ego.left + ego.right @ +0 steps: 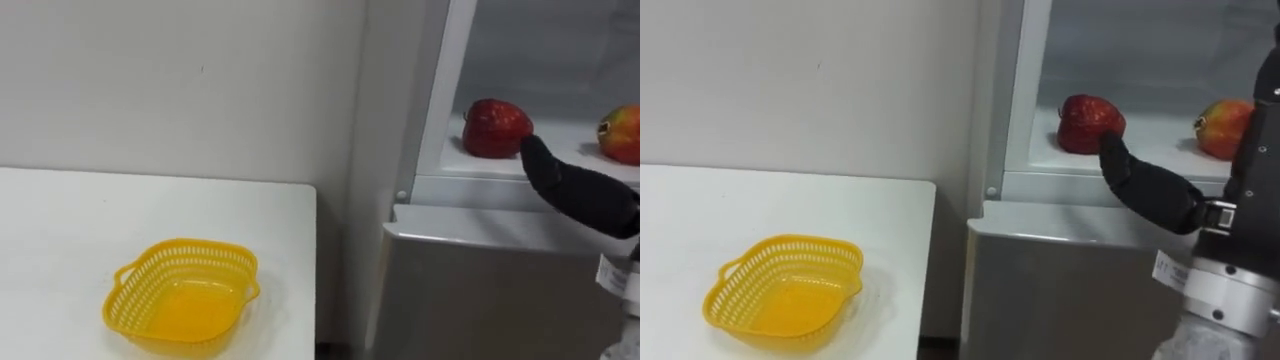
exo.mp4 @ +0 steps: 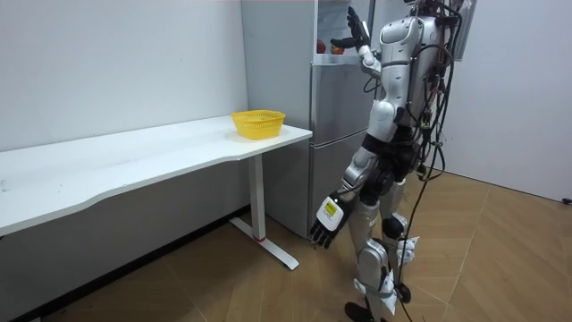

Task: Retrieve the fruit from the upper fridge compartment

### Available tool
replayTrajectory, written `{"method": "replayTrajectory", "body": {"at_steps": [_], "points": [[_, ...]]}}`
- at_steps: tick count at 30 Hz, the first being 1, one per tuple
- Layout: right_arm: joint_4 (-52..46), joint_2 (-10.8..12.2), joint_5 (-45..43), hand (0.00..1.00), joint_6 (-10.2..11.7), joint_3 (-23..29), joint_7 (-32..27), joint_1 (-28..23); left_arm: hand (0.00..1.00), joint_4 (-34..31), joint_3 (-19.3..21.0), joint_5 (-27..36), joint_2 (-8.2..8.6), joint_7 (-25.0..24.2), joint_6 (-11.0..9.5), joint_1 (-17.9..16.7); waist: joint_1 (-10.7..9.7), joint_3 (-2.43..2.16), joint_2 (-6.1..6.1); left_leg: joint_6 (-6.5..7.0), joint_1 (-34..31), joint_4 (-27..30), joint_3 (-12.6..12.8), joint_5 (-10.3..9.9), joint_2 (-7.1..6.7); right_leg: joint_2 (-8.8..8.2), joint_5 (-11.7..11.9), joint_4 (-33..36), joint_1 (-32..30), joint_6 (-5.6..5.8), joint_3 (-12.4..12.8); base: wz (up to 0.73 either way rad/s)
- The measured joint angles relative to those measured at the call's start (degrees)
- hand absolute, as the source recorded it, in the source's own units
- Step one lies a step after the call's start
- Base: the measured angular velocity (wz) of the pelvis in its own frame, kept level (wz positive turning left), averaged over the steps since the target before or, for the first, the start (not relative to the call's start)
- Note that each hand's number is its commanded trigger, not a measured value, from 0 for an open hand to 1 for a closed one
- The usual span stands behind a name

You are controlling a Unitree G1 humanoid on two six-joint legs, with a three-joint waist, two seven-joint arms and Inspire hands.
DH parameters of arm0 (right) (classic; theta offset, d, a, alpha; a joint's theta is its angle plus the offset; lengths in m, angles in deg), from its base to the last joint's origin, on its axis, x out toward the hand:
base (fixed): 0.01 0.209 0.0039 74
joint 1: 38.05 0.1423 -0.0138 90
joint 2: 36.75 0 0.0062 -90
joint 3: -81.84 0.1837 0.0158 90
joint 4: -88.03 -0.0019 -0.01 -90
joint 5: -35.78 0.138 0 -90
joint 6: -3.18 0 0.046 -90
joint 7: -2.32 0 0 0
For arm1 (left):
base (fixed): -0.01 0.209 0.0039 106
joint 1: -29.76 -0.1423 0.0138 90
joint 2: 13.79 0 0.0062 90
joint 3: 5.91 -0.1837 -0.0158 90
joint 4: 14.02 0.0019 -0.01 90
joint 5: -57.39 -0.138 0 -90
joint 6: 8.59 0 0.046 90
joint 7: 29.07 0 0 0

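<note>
The robot stands facing a tall grey fridge [image 1: 470, 290], its right arm raised into the open upper compartment. The right robot hand [image 1: 575, 190], black and smooth, is held wide with its fingers straight. Its tip points at a round, glossy red fruit [image 1: 495, 128] and meets the fruit's lower edge. Whether they actually touch cannot be told.

The red fruit sits on the white shelf [image 1: 575, 135], just ahead of the robot hand and slightly to its left. A second rounded fruit [image 1: 622, 135], red blending into yellow, lies on the same shelf, just beyond the robot hand to its right and apart from the first.

Well to the left of and below the robot hand, a smooth white counter [image 1: 80, 230] carries a yellow plastic basket [image 1: 200, 247], shallow and latticed, with wavy sides and small loop handles.

The left robot hand [image 2: 325, 220] hangs low beside the robot's thigh with its fingers loose, holding nothing.
</note>
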Motion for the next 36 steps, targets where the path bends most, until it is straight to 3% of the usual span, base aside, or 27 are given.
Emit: {"method": "replayTrajectory", "body": {"at_steps": [6, 9, 16, 23, 30, 36], "points": [[4.9, -2.7, 3.5, 0.00, -1.2, -0.1, 1.7, 5.6, 0.00, 0.0, 0.5, -1.2, -0.42, -0.4, 1.6, -0.6, 1.5, -0.52, -1.39, 0.01, -0.2, 0.2, -0.5, 0.0, 0.02, -0.06, 0.0, 0.0, 0.0, 0.00, -0.8, 0.05], [8.6, -3.4, 8.6, 0.00, -1.4, -0.4, 5.5, 9.1, 0.00, -0.7, 0.5, -3.8, -0.71, -0.7, 2.6, -1.3, 1.8, -0.72, -1.75, 0.01, 0.1, 0.3, -1.3, 0.0, 0.01, -0.10, 0.0, 0.0, 0.7, 0.00, -1.5, 0.10], [15.8, -5.4, 19.4, 0.00, -3.4, -0.2, 14.6, 11.3, 0.00, -1.2, 1.6, -7.4, -0.39, -2.1, 3.9, -2.7, 1.5, -0.58, -1.60, 0.01, -0.2, 0.9, -2.8, 0.0, -0.15, -0.17, 0.0, -0.3, 1.3, 0.00, -2.2, 0.09], [22.3, -10.6, 29.5, 0.00, -4.9, -0.2, 20.7, 14.5, 0.00, -2.2, 3.8, -9.8, 0.04, -4.0, 5.1, -4.0, 1.4, -0.55, -2.03, -0.06, -0.5, 1.2, -2.8, 0.0, -0.17, -0.16, 0.0, -0.7, 1.5, 0.00, -2.4, 0.02], [26.4, -12.4, 32.2, 0.00, -6.1, -0.2, 26.2, 15.5, 0.00, -4.0, 3.9, -9.9, -0.37, -4.2, 5.4, -4.8, 1.1, -0.73, -3.37, -0.07, -1.1, 1.9, -2.8, 0.0, -0.21, -0.19, 0.0, -0.7, 1.5, -0.05, -2.4, 0.00], [26.5, -14.2, 32.6, 0.00, -7.1, -0.3, 29.7, 15.5, 0.00, -4.8, 5.4, -9.8, -0.50, -5.0, 5.9, -5.2, 1.2, -0.86, -3.57, -0.07, -1.0, 2.1, -2.8, 0.0, -0.22, -0.18, 0.1, -0.7, 1.7, -0.13, -2.3, 0.00]]}}
